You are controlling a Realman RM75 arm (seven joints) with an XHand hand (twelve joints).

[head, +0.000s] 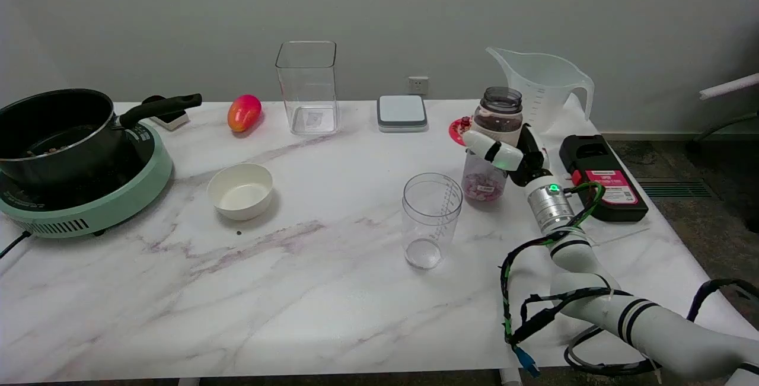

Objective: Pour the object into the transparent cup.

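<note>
The jar (495, 149) stands right of centre on the desk (308, 291), just right of the transparent cup (431, 220). The robot hand (504, 152) is wrapped around its middle. It looks rigid, smooth, partly filled, probably light; mid-body grip suits. Glossy marbled top, plain grey wall (178, 18).

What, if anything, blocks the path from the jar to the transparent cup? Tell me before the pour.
Nothing visible. The right hand grips the jar, and only bare table lies between it and the transparent cup close beside it. The red plate lies behind the jar, off that path.
</note>
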